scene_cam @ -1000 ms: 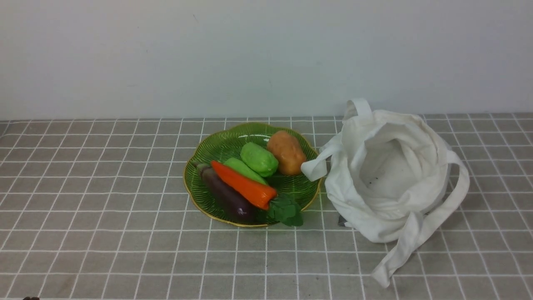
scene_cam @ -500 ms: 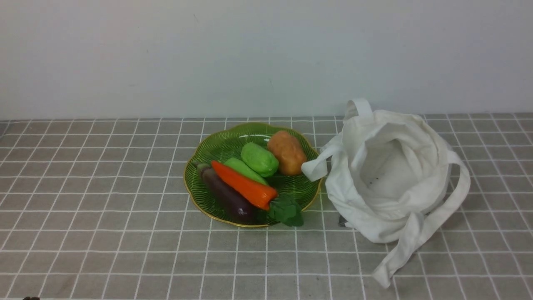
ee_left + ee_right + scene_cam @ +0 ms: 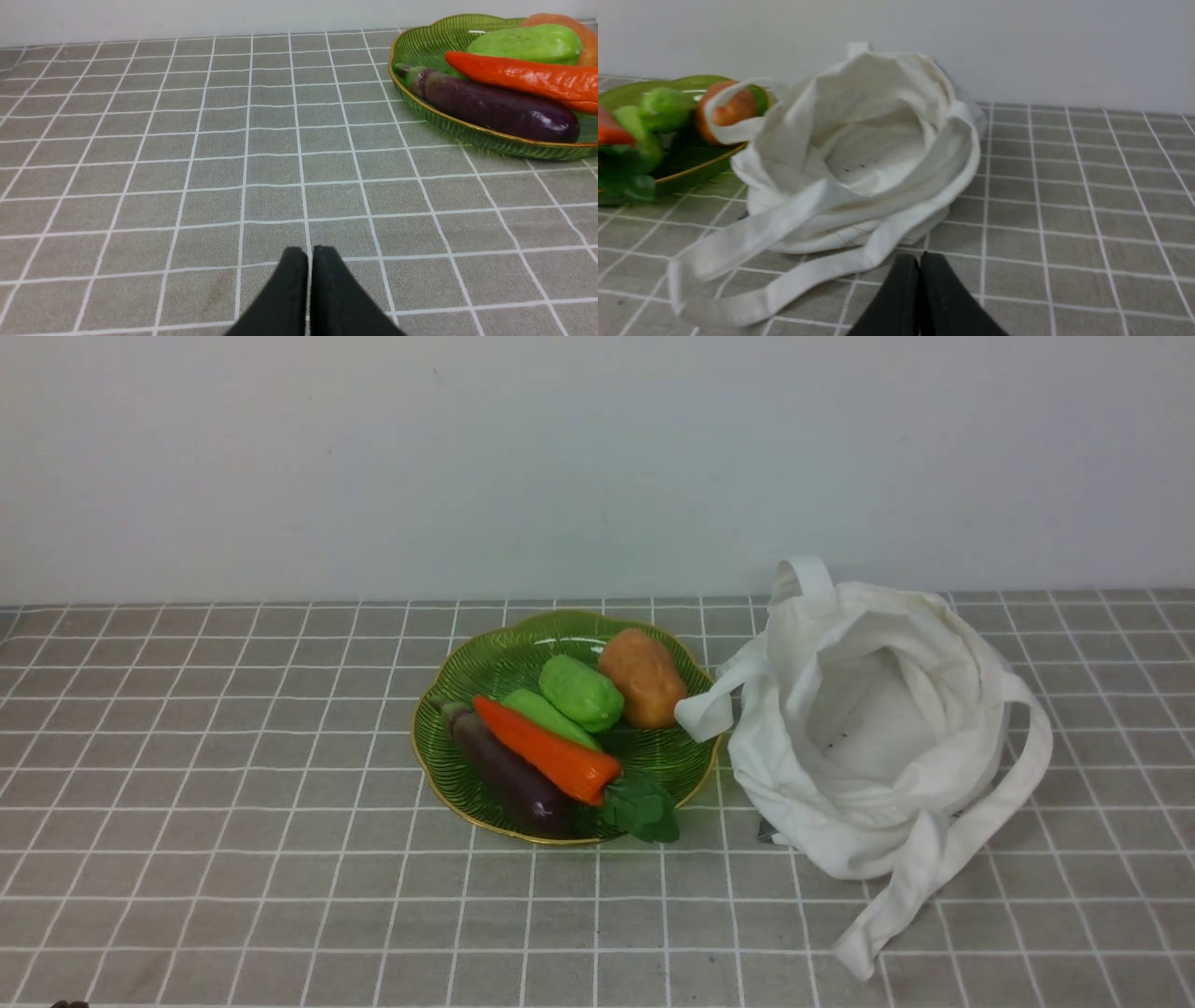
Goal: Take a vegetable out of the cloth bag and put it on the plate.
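The orange carrot (image 3: 551,752) with its dark green leafy top lies on the green gold-rimmed plate (image 3: 485,658), across the purple eggplant; it also shows in the left wrist view (image 3: 528,79). The white cloth bag (image 3: 878,728) sits open to the right of the plate, nothing showing inside; it takes up the left and middle of the right wrist view (image 3: 859,154). My left gripper (image 3: 310,252) is shut and empty, low over the table, well short of the plate (image 3: 467,128). My right gripper (image 3: 919,259) is shut and empty just before the bag's strap. Neither gripper shows in the front view.
On the plate also lie a purple eggplant (image 3: 509,775), a green vegetable (image 3: 581,693) and an orange-brown potato (image 3: 642,678). A bag strap (image 3: 896,915) trails toward the front edge. A white wall stands behind the grey checked tablecloth (image 3: 233,803).
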`<state>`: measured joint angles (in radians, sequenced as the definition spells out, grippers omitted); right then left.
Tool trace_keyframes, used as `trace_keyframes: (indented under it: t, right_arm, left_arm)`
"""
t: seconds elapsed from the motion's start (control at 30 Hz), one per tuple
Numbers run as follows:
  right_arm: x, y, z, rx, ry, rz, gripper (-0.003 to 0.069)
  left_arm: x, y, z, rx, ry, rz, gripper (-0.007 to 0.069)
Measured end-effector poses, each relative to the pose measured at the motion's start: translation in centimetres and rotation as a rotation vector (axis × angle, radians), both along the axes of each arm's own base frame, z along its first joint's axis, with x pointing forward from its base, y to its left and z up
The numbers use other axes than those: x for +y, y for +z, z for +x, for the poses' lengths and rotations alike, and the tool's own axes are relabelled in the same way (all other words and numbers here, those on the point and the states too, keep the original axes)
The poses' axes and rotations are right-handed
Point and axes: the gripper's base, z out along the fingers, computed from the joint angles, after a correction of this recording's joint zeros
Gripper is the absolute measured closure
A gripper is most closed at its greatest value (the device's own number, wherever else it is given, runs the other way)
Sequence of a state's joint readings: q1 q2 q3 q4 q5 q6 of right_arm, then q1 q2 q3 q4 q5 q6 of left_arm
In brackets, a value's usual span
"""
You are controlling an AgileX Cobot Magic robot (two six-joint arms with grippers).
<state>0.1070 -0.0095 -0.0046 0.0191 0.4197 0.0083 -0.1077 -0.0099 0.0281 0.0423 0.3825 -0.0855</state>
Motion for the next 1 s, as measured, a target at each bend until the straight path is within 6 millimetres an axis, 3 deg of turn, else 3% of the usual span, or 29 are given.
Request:
trace_keyframes:
  t: [0.17,1.0]
  right_arm:
    - [-0.39,-0.6,0.09,0.009,-0.074,0.017,0.0674]
    - [-0.42,-0.59,0.1,0.006,-0.081,0.021,0.0674]
  left_arm:
    - [0.0,0.0,0.0,0.0,0.0,0.0,0.0629]
    - [0.0,0.0,0.0,0.0,0.0,0.0,0.0629]
